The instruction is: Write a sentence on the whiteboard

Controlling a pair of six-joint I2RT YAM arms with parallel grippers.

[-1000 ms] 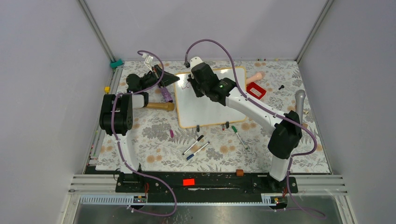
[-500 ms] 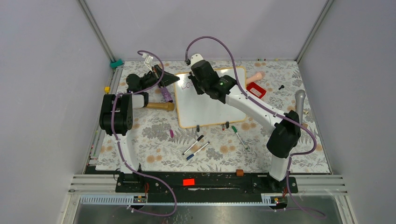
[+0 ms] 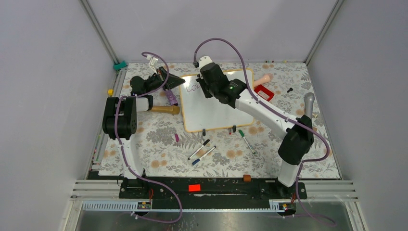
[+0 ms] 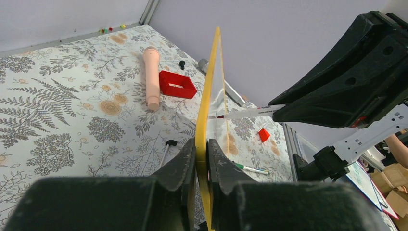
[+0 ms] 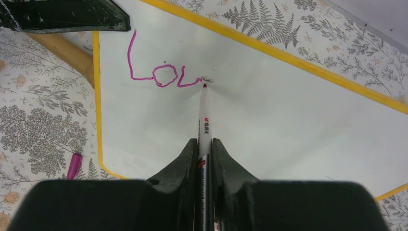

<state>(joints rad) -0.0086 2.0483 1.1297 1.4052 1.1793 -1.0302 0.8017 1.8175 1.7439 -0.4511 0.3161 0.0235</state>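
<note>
The whiteboard (image 3: 216, 113) is held up above the back middle of the table, white with a thin yellow-orange frame. My left gripper (image 3: 180, 82) is shut on its left edge; the left wrist view shows the frame (image 4: 213, 72) pinched between my left gripper's (image 4: 202, 143) jaws. My right gripper (image 5: 204, 143) is shut on a white marker (image 5: 204, 115), whose tip touches the whiteboard (image 5: 288, 110). The sentence (image 5: 161, 74) reads "Lov" in pink cursive near the top left corner and shows faintly from above as the sentence (image 3: 192, 87). The right gripper (image 3: 204, 90) hangs just right of it.
Two loose pens (image 3: 201, 150) and a green-capped marker (image 3: 247, 141) lie in front of the board. A red box (image 3: 263, 93) and a pink cylinder (image 3: 262, 79) sit to its right. A wooden handle (image 3: 163, 109) and a pink cap (image 3: 176, 137) lie to its left.
My right gripper has moved rightwards along the top of the board with the marker, and the pink writing has grown to "Lov". The left arm has stayed still.
</note>
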